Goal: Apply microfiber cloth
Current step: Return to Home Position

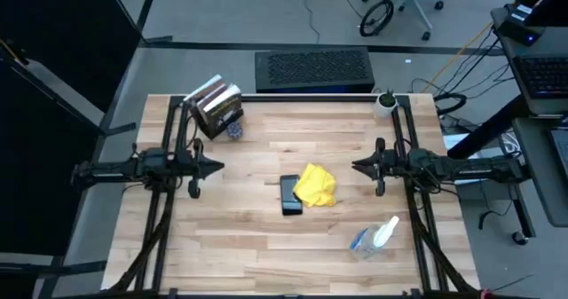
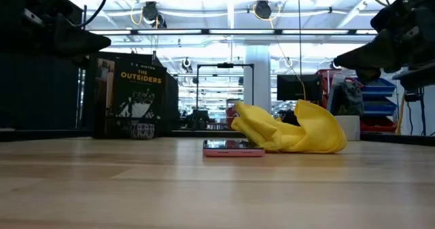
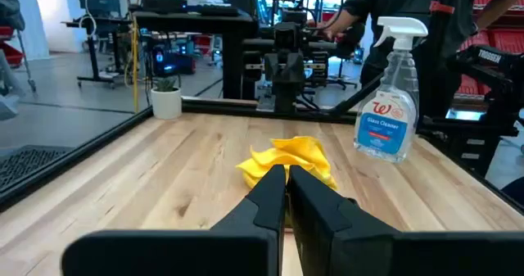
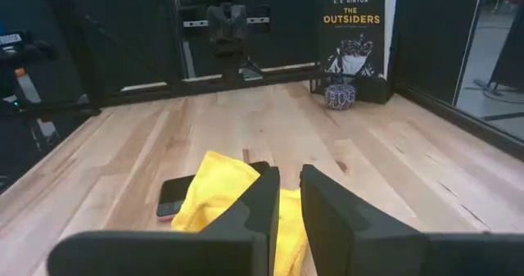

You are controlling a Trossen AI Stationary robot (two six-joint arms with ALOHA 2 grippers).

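Microfiber cloth (image 1: 317, 185) bunched mid-desk against the phone's (image 1: 290, 195) right edge, nearer right claw (image 1: 357, 166), narrow gap; left claw (image 1: 219, 167) nearly closed, farther.

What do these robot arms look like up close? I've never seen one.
Both arms are dark, nearly black, built from slim jointed segments on black frames at the table's sides. The left end effector and right end effector each taper to a point made of two flat, dark, blade-like fingers set on a broad black bar. Markings and loose cables show on the arms.
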